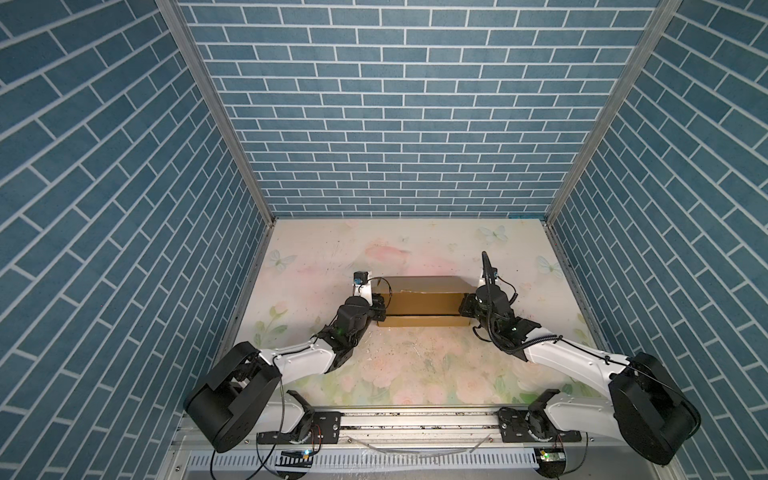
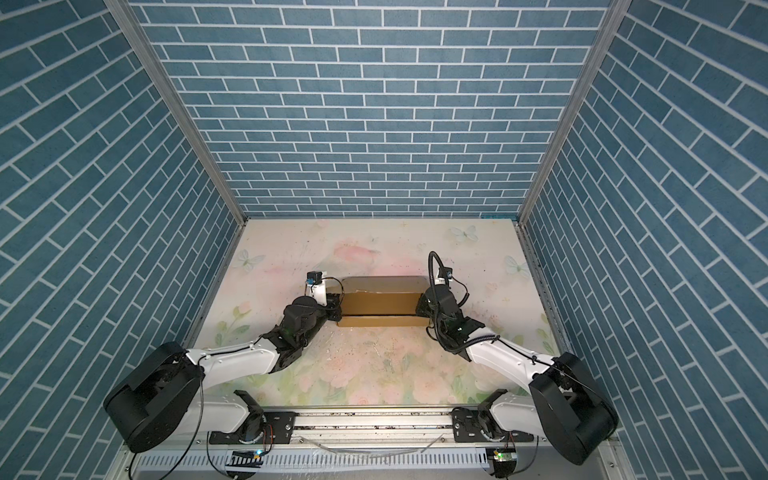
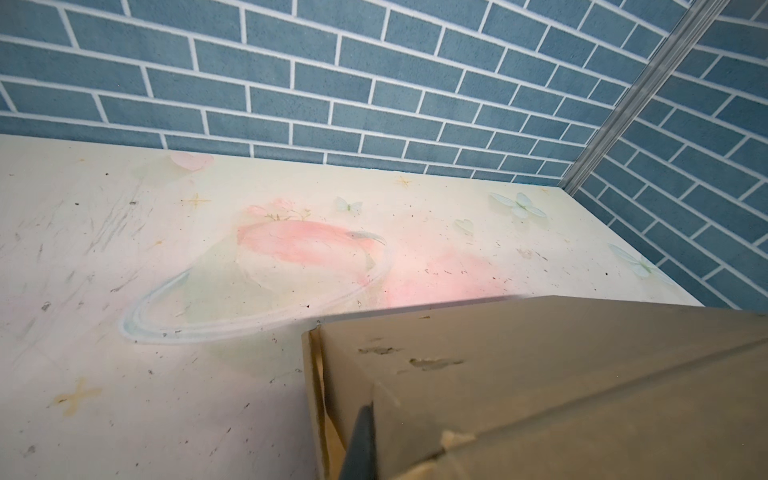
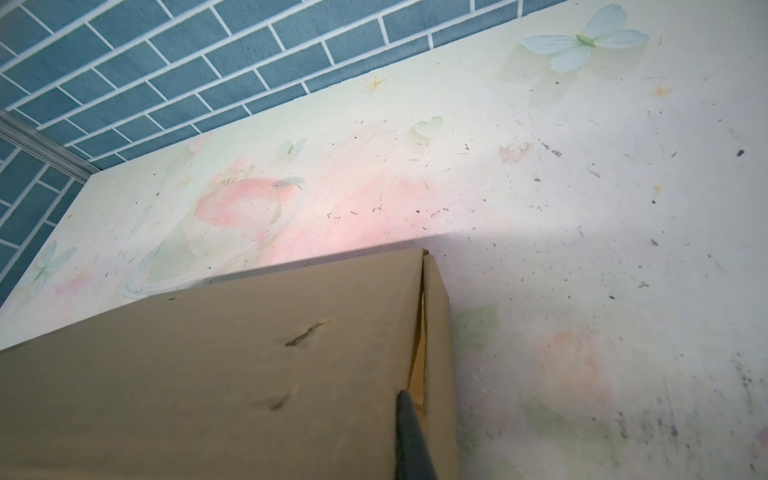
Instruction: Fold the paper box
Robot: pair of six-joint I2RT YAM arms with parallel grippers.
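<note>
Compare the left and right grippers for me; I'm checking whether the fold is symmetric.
The left gripper sits at the paper box's left end, the right gripper at its right end. A thick ribbed hose arcs above the right gripper; the left gripper has no such hose. Both are shut.

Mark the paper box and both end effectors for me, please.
paper box [image 1: 424, 303]: in a top view, its near-side panel.
left end effector [image 1: 379, 309]: in a top view, fingertips at the box's left end.
right end effector [image 1: 464, 308]: in a top view, fingertips at the box's right end.
</note>
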